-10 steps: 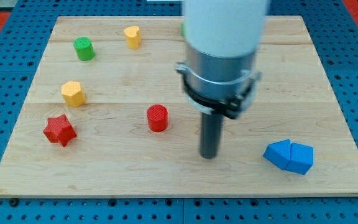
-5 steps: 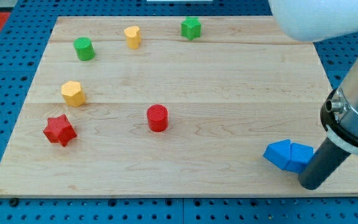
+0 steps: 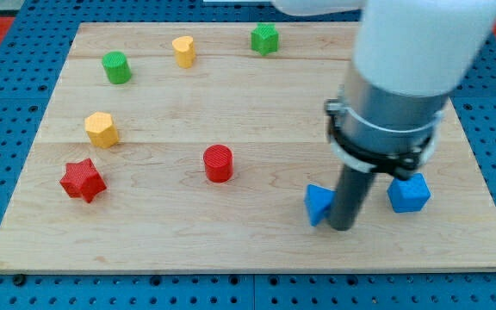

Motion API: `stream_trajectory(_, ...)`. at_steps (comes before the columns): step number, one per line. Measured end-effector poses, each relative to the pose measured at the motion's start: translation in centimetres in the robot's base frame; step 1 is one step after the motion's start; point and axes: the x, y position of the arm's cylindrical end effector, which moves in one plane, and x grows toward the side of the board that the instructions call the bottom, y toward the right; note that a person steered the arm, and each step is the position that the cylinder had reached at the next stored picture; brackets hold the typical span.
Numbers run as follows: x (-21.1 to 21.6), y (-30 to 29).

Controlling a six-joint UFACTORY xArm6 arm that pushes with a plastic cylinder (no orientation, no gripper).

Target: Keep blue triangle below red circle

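Camera view: my tip (image 3: 343, 227) rests on the wooden surface (image 3: 257, 112), touching the right side of the blue triangle (image 3: 319, 204), which it partly hides. The end effector is only a bare rod with nothing to clench or release, so it grasps nothing; it can only push. A blue cube (image 3: 408, 193) sits just beside the rod on the view's right, apart from the triangle.

The red circle (image 3: 219, 163) stands near the middle of the surface, to the view's left of the triangle and a little higher. So the triangle already lies lower than the circle, but well off to the right rather than directly under it. I judge the task partly done: a further push toward the view's left seems needed to bring the triangle beneath the circle.
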Motion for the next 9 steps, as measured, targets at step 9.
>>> stream_trajectory(9,-3.4,-6.5)
